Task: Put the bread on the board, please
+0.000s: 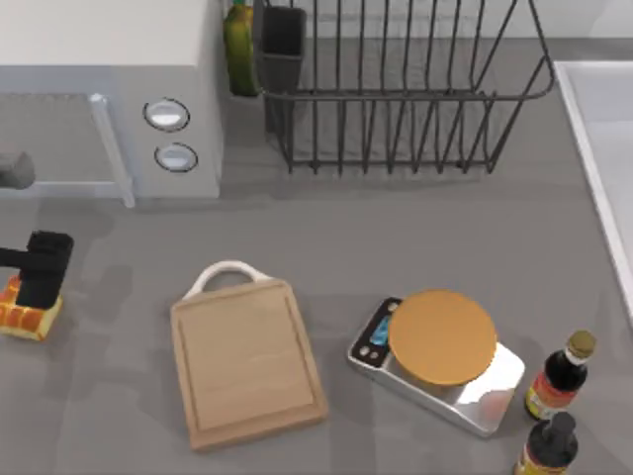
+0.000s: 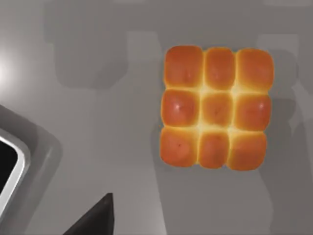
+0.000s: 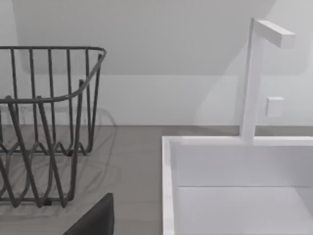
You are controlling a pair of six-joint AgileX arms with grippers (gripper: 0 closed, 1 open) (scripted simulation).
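Far left: left claw (image 1: 40,269) hangs over the bread (image 1: 22,315), lined up for a grab; can't tell if fingers are apart. Bread sits on table, well left of the board (image 1: 247,361), which lies bare. Right arm parked nr sink (image 3: 234,186).

The bread (image 2: 215,108) lies flat on the gray table (image 2: 98,137). It is a square of nine little rolls, three in each row. The tops are orange-brown, and the lines between the rolls are pale yellow. Soft dark shadows fall on the table around it. A dark pointed finger (image 2: 98,220) of the left gripper pokes in at one edge, well apart from the bread. At another edge is a gray box (image 2: 19,147) with a shiny rim and a black inside.
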